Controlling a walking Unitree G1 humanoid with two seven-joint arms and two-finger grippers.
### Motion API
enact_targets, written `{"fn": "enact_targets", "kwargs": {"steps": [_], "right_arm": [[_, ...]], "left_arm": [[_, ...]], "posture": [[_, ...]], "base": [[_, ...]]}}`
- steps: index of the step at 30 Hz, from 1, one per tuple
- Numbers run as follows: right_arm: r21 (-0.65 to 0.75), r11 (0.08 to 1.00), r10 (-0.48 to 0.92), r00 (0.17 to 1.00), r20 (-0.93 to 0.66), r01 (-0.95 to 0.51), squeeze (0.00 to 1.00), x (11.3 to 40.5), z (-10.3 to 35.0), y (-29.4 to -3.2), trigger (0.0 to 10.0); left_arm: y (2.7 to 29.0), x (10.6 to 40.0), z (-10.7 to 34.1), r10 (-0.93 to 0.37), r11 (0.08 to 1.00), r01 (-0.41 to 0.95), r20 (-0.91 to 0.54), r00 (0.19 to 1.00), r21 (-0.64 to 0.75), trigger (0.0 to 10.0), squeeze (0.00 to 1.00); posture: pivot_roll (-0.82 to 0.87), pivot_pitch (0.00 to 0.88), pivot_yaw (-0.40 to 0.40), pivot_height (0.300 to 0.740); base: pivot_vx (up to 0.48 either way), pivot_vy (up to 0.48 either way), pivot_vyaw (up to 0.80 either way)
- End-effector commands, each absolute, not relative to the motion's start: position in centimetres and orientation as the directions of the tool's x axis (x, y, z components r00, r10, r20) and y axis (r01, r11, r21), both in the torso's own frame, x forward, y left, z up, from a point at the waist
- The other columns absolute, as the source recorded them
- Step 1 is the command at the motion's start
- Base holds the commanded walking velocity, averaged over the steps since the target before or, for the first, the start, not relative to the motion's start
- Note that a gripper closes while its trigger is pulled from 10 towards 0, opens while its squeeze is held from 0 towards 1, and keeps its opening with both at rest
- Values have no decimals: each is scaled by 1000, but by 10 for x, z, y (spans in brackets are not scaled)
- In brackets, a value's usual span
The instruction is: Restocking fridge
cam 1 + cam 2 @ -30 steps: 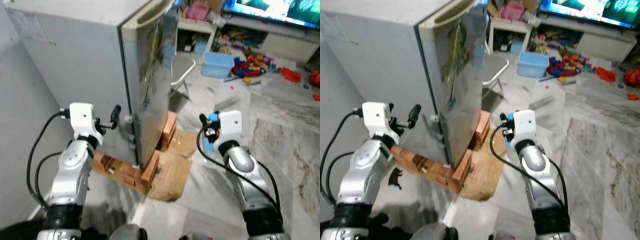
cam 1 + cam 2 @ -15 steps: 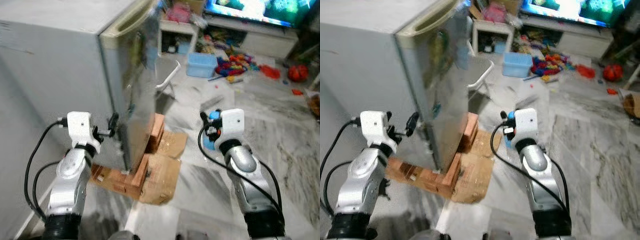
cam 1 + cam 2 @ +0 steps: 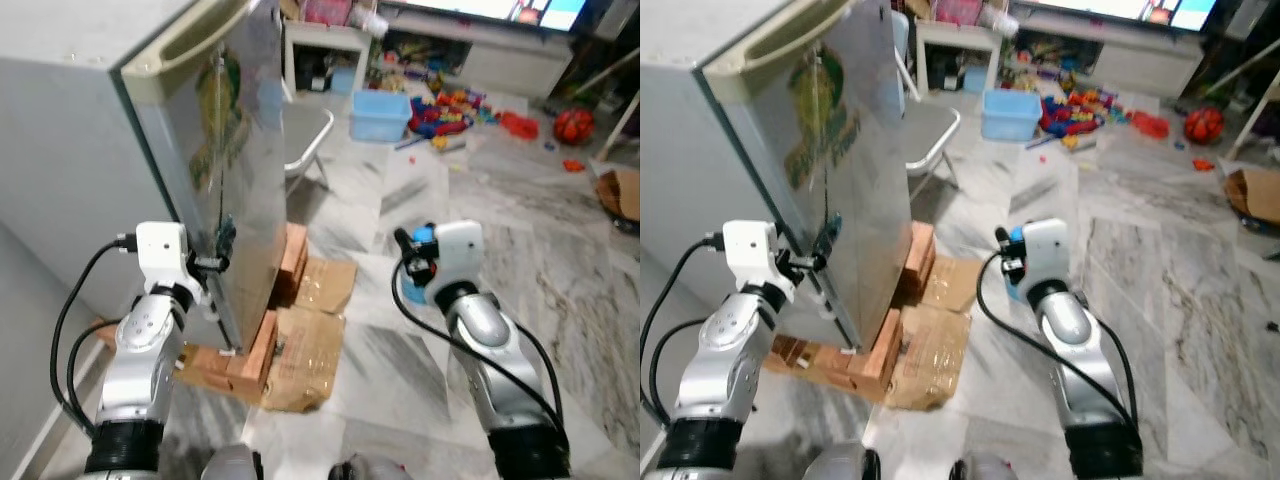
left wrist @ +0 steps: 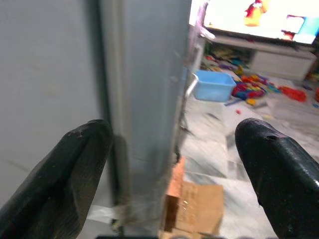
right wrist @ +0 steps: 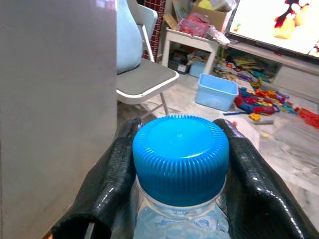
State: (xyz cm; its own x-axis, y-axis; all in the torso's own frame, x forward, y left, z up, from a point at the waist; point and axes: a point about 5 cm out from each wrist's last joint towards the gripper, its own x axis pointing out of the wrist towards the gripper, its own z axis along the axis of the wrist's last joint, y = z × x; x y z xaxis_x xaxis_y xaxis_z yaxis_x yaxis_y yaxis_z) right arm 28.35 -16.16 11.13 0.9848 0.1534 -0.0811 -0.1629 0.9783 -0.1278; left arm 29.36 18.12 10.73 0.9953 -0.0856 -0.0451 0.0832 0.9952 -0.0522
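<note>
The left tool (image 4: 169, 164) is spread wide at the fridge's (image 3: 150, 150) front corner, one finger on each side of the door edge. The right tool (image 5: 174, 199) grips a bottle (image 5: 180, 159) by its blue cap, held out over the marble floor (image 3: 560, 270). The fridge door is shut, standing on bricks (image 3: 262, 345) and cardboard (image 3: 305, 350).

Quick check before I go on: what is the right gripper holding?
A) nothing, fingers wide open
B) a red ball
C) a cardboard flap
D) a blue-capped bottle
D: in the right wrist view the right gripper has both black fingers closed around the neck of a blue-capped bottle.
</note>
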Motion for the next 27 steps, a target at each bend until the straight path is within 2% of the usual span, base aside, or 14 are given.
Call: {"fn": "enact_targets", "kwargs": {"steps": [1,4,15,27], "right_arm": [[-138,980,136,989,-53,-142,0,281,120,-167,10000],[-136,980,135,989,-57,-142,0,279,118,-166,10000],[-129,981,140,989,-57,-146,0,282,120,-164,10000],[-136,980,137,989,-56,-144,0,282,121,-164,10000]], "left_arm": [[191,297,111,-20,1000,19,-31,999,-17,10000,0],[197,299,113,21,1000,-21,-25,999,-13,10000,0],[180,309,117,-100,995,100,-12,995,-32,10000,0],[168,321,113,-120,991,119,-15,993,-63,10000,0]], "posture": [[15,41,-24,740],[15,44,-23,740],[19,49,-29,740],[5,52,-29,740]], "base": [[0,0,0],[0,0,0],[0,0,0],[0,0,0]]}}
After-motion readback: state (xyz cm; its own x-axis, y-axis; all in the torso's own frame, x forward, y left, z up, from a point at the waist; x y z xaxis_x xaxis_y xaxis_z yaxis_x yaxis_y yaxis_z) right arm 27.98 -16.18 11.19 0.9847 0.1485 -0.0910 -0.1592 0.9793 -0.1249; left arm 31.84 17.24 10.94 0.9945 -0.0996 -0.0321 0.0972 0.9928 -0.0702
